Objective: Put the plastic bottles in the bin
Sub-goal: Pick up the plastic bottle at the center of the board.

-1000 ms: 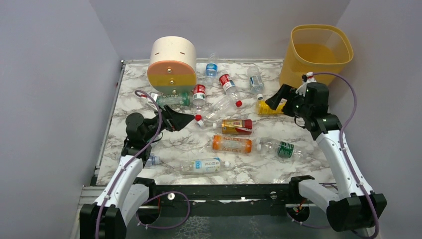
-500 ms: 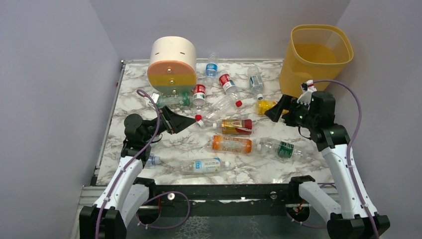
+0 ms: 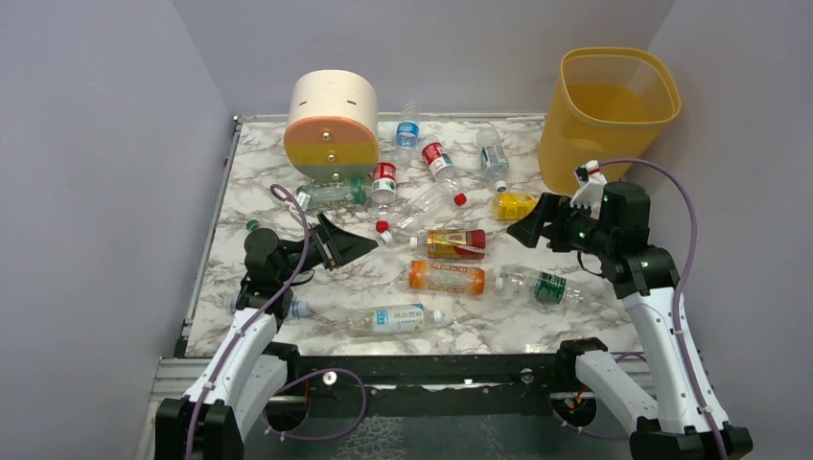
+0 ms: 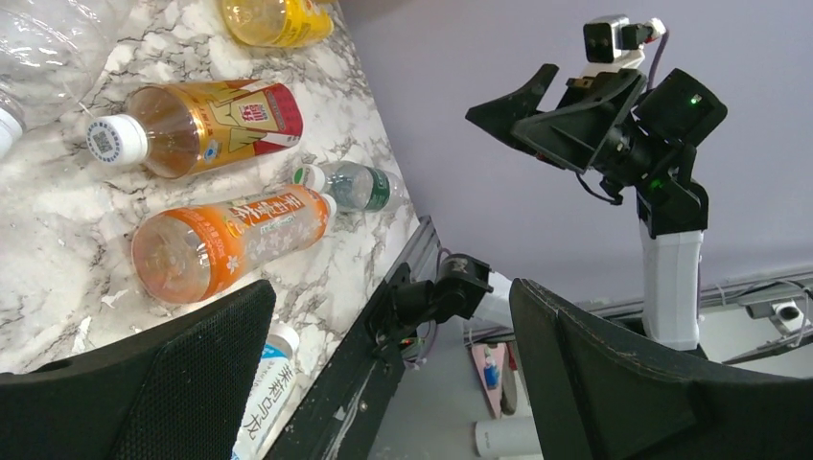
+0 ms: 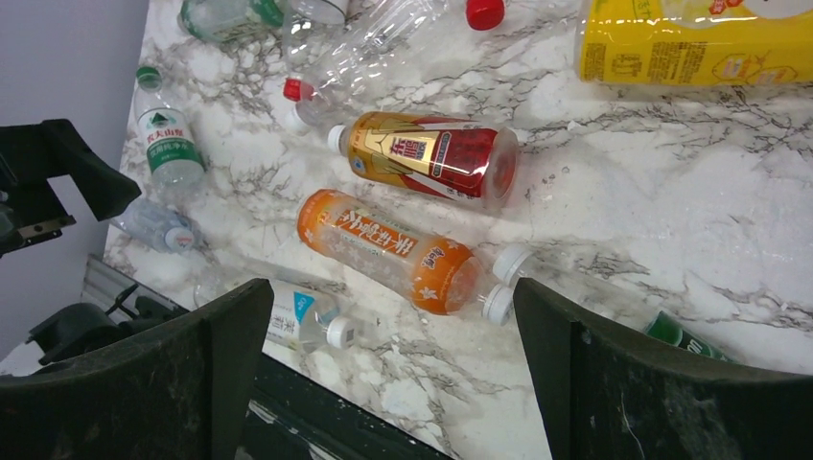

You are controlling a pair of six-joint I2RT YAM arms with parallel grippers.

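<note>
My right gripper (image 5: 388,297) is spread wide and holds nothing, above the orange bottle (image 5: 393,251). Its label has white Chinese characters that I cannot read. Just beside it lies the red-and-gold bottle (image 5: 431,155). My left gripper (image 4: 388,316) is wide too, also empty. The bin (image 3: 566,134) stands at the far right corner.

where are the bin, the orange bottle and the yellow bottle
bin (image 3: 572,139), top external view, on its near wall below the rim
orange bottle (image 3: 446,277), top external view, on the label at mid-body
yellow bottle (image 5: 695,43), right wrist view, on its yellow label
</note>
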